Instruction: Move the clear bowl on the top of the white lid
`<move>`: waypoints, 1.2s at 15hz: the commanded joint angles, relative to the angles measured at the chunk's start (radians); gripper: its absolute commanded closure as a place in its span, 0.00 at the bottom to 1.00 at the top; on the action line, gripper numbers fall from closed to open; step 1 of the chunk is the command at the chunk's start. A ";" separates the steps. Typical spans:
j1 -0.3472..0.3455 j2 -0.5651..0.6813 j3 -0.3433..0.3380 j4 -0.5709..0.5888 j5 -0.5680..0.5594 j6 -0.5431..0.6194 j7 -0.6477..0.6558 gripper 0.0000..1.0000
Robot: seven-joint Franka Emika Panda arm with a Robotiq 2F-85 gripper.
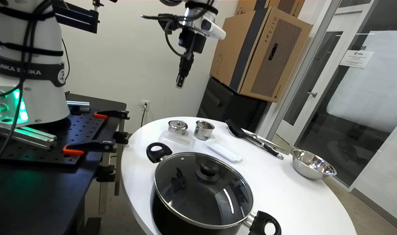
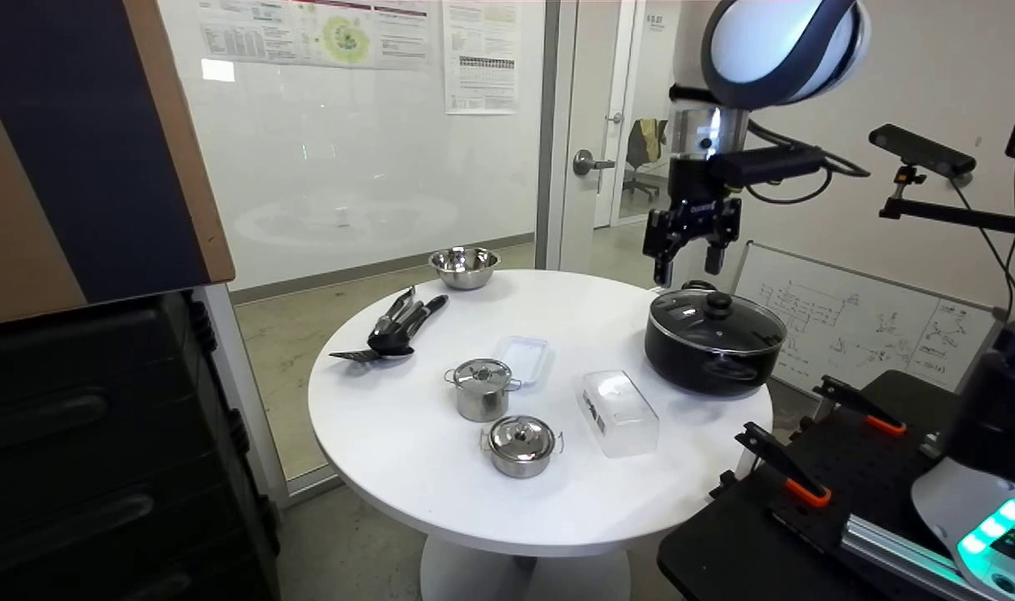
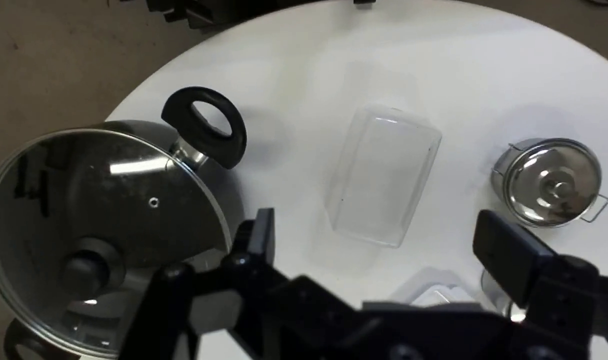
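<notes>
Wrist view, read with both exterior views: the approach, judged to precede any grasp. The black two-fingered claw [image 3: 381,242] is spread wide and pinches nothing, hanging above the round white counter [image 2: 574,317]. The clear rectangular plastic bowl [image 3: 386,177], the object to be moved, rests on the counter and appears between the fingers [image 3: 509,255]; which way up it sits cannot be told. Near it but apart lies the flat white plastic lid [image 2: 524,361], its destination, partly hidden by the claw in the wrist view. The next move likely calls for a descent over the bowl, a slight turn to square the fingers to its long walls, and a gentle closure, as thin plastic may flex.

Surroundings: a large, glass-lidded black pot [image 2: 683,359] flanks the bowl, one black loop handle [image 3: 214,145] on that side, where a descending finger could strike it. On the opposite side stands a shallow lidded steel pot [image 3: 554,185]; a taller steel pot [image 2: 482,402], just beside the white lid, may crowd the placement. Well apart from the bowl, in both exterior views, are black-and-steel utensils [image 2: 391,338] and a wide steel mixing bowl [image 2: 466,278].
</notes>
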 commanded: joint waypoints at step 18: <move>0.055 0.459 -0.036 0.168 -0.247 0.117 0.357 0.00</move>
